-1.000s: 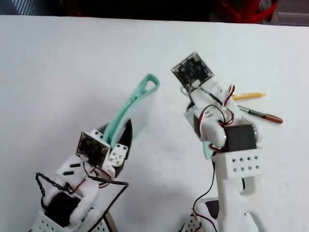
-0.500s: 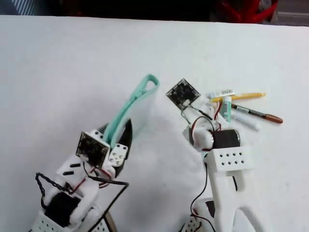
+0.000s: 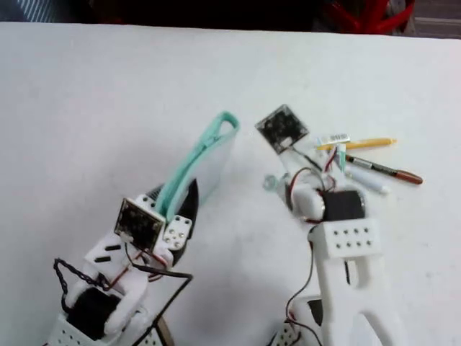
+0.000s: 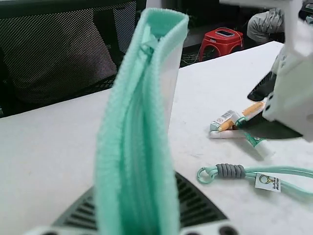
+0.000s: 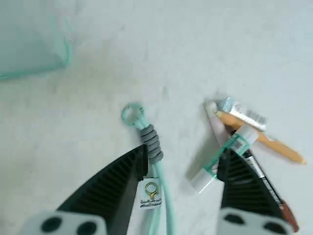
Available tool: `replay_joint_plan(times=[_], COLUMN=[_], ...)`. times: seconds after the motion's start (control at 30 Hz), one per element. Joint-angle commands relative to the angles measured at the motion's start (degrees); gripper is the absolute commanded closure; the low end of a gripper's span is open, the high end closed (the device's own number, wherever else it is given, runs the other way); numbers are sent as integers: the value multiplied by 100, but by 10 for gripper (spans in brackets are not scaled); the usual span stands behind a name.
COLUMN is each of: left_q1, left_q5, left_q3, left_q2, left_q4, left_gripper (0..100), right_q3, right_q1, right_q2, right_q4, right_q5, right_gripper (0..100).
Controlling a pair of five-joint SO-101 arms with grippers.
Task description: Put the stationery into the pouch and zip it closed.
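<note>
The right arm has drawn back off the pens over the last second, so the pile it covered now lies in plain sight. A loop of cord has come into sight beside that arm's wrist. The left arm and the pouch have kept their place.

The right gripper hangs over the table with its two black fingers spread wide, holding nothing. Between them on the table lies the mint cord, bound with a grey wrap just beside one fingertip. Its loop end points ahead of the gripper, and a small white tag hangs on it. Whether that finger touches the cord I cannot tell.

At the other fingertip lies the pile of pens. A white pen with a green band is nearest, partly under that finger, and a yellow pencil crosses it. A small labelled tube lies at the pile's far end, and a dark pen with a brown tip lies on its outer side. Ahead of this gripper, on the cord's side and well apart from it, a corner of the pouch shows.

The left gripper is clamped on the near end of the pouch, which stands on edge on the table. The pouch's mint zip band is uppermost and runs straight away from the fingers. Whether the zip is open I cannot tell. The cord and the pens lie on the table off the pouch's side, toward the right arm, apart from the pouch.
</note>
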Motion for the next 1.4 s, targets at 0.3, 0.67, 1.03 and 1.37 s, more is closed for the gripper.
replay_joint_plan(times=[0.3, 0.67, 1.03, 1.37], left_q1=[31, 31, 31, 48], left_q5=[-53, -53, -53, -26], left_q3=[53, 53, 53, 26], left_q2=[40, 40, 40, 40], left_q4=[-26, -35, -35, -44], left_gripper=[979, 979, 979, 952], right_q3=[-4659, -5960, -5943, -5943], right_q1=[-1947, -2343, -2273, -1851], right_q2=[347, 1807, 2818, 3284], right_q4=[1613, 2149, 2941, 3231], right_q5=[-897, -914, -914, -905], right_gripper=[980, 981, 981, 981])
